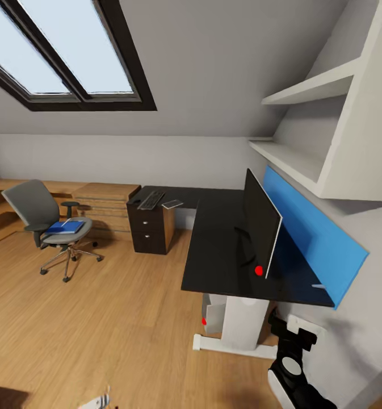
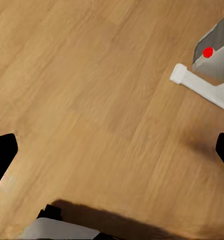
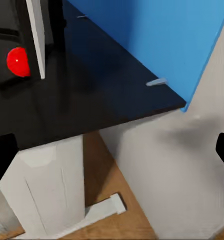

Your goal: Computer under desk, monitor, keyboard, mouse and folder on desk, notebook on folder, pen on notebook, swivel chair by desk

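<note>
Clearly the blue folder [image 1: 64, 228] lies flat on the seat of the swivel chair [image 1: 43, 224], well apart from the black bench [image 1: 219, 250] where the monitor [image 1: 260, 224] stands upright near the blue wall panel [image 1: 318, 238]. A folder like that is likely light, thin and a little floppy, with a smooth cover that may slide, so I would pinch it at an edge that overhangs the seat and keep it level. The chair rolls and turns on its wheels, so pushing on it may send it away. The keyboard [image 1: 151, 199] and a small flat pale thing beside it, perhaps the notebook, rest on the far wing of the bench above the dark drawer unit [image 1: 150, 227]; both look stiff and easy to slide, but they are too small here to read well. A grey box, probably the computer [image 1: 213, 318], sits under the bench beside the white leg [image 1: 244, 321], partly hidden by it. I cannot make out the mouse or the pen for certain. In the left wrist view the left pincer [image 2: 112, 150] hangs spread wide over bare wood floor [image 2: 92, 100], holding nothing; in the right wrist view the right pincer [image 3: 112, 155] is likewise spread and empty, beside the bench's near corner, its tips cut off at the picture's edges.
</note>
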Tool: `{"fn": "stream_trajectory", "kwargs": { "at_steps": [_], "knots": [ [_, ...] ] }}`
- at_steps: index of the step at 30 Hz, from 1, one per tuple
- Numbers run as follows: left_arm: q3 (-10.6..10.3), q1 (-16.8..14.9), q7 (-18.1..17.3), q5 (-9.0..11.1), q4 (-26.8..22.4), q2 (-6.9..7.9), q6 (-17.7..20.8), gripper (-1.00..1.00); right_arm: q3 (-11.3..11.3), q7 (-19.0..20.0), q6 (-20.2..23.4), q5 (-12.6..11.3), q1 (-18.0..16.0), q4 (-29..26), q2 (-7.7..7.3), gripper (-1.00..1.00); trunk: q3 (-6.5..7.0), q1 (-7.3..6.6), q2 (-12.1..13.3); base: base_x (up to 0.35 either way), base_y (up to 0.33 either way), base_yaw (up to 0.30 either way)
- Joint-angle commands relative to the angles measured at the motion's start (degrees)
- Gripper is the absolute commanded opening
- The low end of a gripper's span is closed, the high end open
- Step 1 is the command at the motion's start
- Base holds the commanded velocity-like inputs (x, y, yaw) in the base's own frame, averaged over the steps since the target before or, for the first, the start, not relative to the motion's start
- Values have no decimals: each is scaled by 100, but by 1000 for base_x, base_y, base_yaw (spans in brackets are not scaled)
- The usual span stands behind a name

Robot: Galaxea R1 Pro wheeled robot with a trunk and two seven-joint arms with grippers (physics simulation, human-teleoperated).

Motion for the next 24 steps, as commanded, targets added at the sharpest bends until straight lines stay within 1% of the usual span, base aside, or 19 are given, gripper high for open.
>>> {"fn": "stream_trajectory", "kwargs": {
  "at_steps": [1, 3, 4, 6, 7, 8, 9, 11, 12, 14, 15, 16, 18, 19, 21, 24],
  "knots": [
    [15, -1, -14, -13, 135, 28, 4, 100, 61, -28, -98, -54, 17, 126, 28, 100, -11, 1, -14, -329, 84, 0],
    [16, -1, -16, -231, 609, 154, -229, 100, 146, -21, -299, -46, 146, 630, 158, 100, -11, 1, -14, -309, 142, 0],
    [18, -1, -17, -267, 735, 179, -303, 100, 161, -15, -366, -45, 174, 768, 189, 100, -11, 1, -14, -292, 175, 0],
    [27, -1, -19, -358, 1248, 255, -609, 100, 205, 73, -716, -40, 242, 1370, 297, 100, -11, 1, -14, -258, 219, 0],
    [30, -1, -19, -385, 1491, 294, -770, 100, 242, 185, -909, -38, 258, 1688, 344, 100, -11, 1, -14, -215, 259, 0],
    [31, -1, -20, -396, 1605, 315, -851, 100, 269, 262, -1000, -36, 264, 1845, 367, 100, -11, 1, -14, -198, 269, 0],
    [32, -1, -20, -408, 1825, 362, -1007, 100, 345, 455, -1163, -33, 273, 2153, 407, 100, -11, 1, -14, -145, 288, 0],
    [30, -1, -23, -416, 2040, 413, -1161, 100, 424, 686, -1306, -32, 278, 2457, 445, 100, -11, 1, -14, -104, 299, 0],
    [29, -1, -25, -426, 2257, 463, -1305, 100, 484, 935, -1438, -37, 282, 2760, 481, 100, -11, 1, -14, -51, 314, 0],
    [28, -1, -30, -434, 2462, 517, -1430, 100, 522, 1174, -1579, -44, 284, 3049, 512, 100, -11, 1, -14, -7, 319, 0],
    [25, -1, -33, -438, 2620, 567, -1534, 100, 547, 1389, -1749, -48, 286, 3299, 537, 100, -11, 1, -14, 62, 321, 0],
    [22, -1, -35, -442, 2721, 610, -1609, 100, 563, 1555, -1963, -51, 287, 3502, 552, 100, -11, 1, -14, 102, 319, 0],
    [19, -5, -37, -445, 2834, 663, -1688, 100, 581, 1741, -2455, -59, 288, 3777, 575, 100, -11, 1, -14, 150, 311, 0],
    [20, -9, -41, -437, 2902, 710, -1729, 100, 583, 1840, -2887, -69, 288, 4172, 645, 100, -11, 1, -14, 218, 281, 0],
    [23, -9, -47, -429, 2919, 716, -1736, 100, 575, 1860, -2970, -71, 288, 4344, 673, 100, -11, 1, -14, 231, 273, 0],
    [20, -10, -52, -429, 2939, 710, -1741, 100, 569, 1872, -3035, -73, 288, 4459, 695, 100, -11, 1, -14, 245, 261, 0]
  ]
}}
